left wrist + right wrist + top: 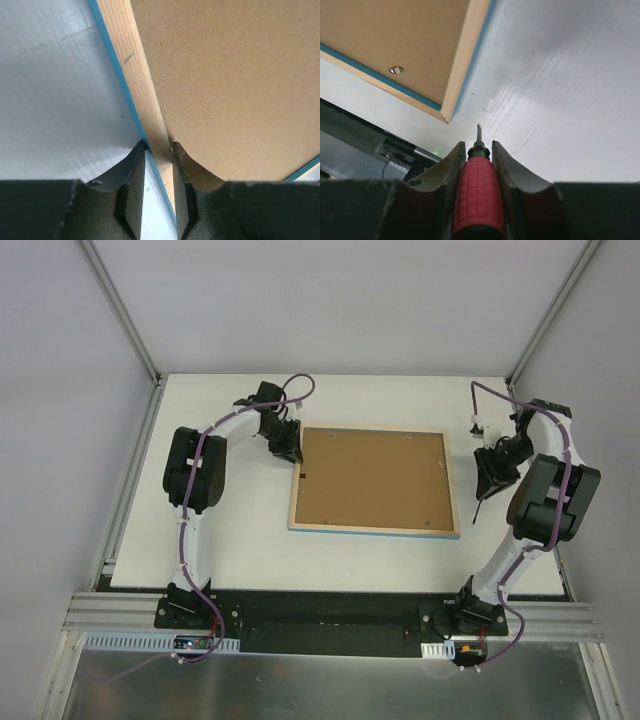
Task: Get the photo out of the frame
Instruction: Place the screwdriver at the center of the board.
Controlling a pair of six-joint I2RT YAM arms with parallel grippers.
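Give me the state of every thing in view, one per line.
frame: face down on the table, back panel in place
photo: hidden, not yet out
left gripper: shut on the frame's rim
right gripper: shut on the screwdriver
screwdriver: held, tip clear of the frame

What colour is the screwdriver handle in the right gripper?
Screwdriver handle: red, grid-textured; clearest in right wrist view.

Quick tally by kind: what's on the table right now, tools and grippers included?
picture frame, back up: 1
red-handled screwdriver: 1
grippers: 2, left gripper and right gripper
Total: 4
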